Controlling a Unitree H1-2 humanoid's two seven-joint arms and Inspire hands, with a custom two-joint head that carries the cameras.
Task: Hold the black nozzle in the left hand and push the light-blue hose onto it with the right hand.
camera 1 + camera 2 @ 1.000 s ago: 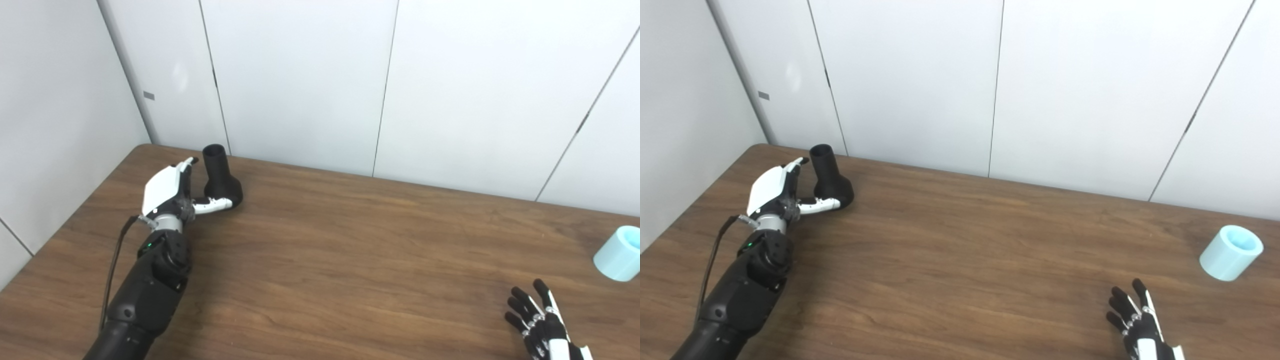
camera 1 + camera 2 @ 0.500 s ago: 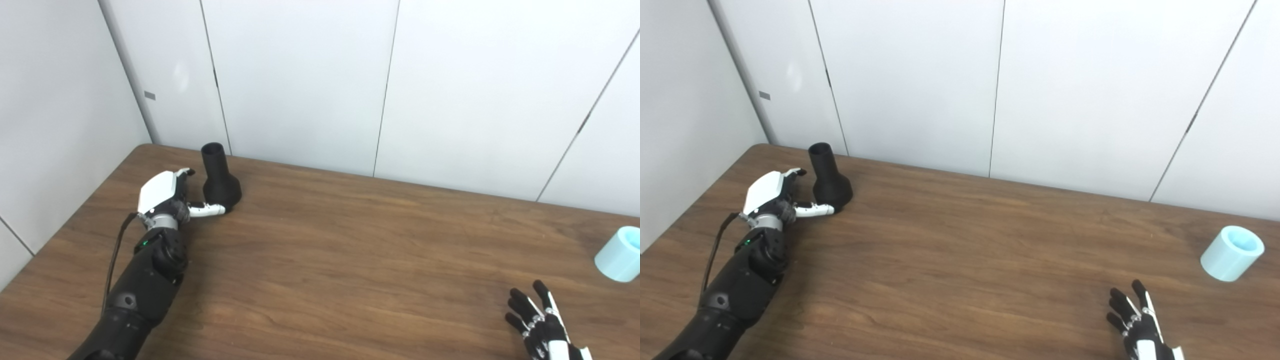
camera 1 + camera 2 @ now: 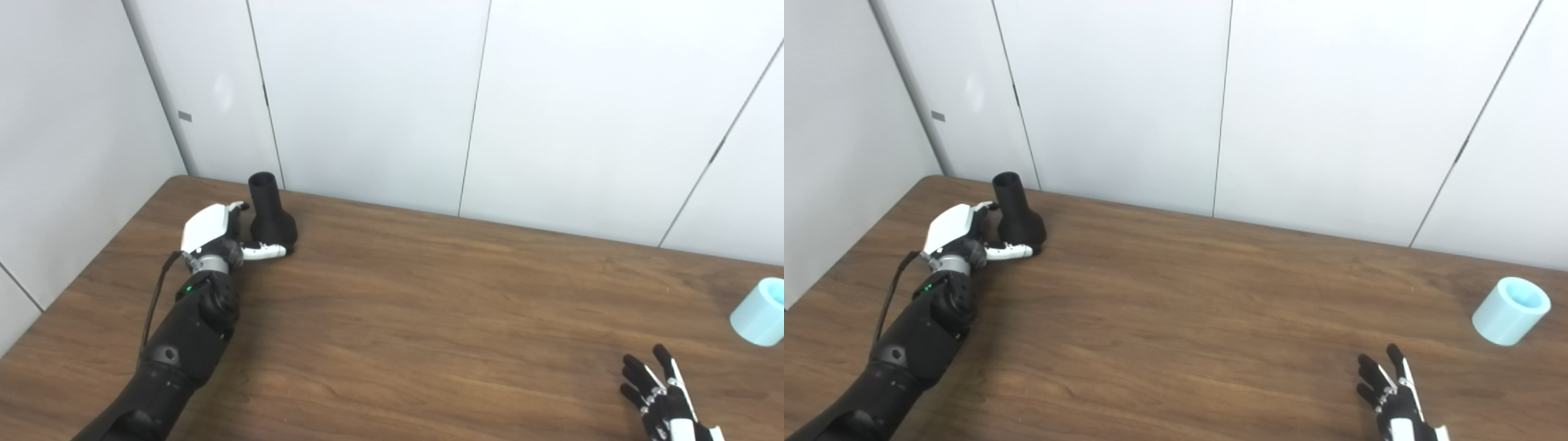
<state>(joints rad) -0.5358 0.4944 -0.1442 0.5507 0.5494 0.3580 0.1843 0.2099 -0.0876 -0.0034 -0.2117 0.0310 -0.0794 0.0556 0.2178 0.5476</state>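
**Left hand closing in on the nozzle, hose untouched at the far right**

Left eye view: the black flared plastic nozzle (image 3: 269,211) stands upright on its wide base near the back-left corner of the brown wood-grain table (image 3: 429,306). The white-and-black left hand (image 3: 217,236) sits just beside it, thumb laid along the base and the other fingers curled toward the neck. Whether they actually clamp it I cannot tell (the hand's back hides the contact). At the right edge, the light-blue short cylindrical hose piece (image 3: 759,312) is cut off by the frame.

Right eye view: the hose shows whole here, standing upright with its open mouth up, well apart from the right hand (image 3: 1393,398), which lies low near the bottom edge with fingers spread and holding nothing.

Risks, as I judge them: the nozzle is tall on a rounded base, so a one-sided squeeze could topple it or skid it toward the wall. The upright hose could slide away when touched.
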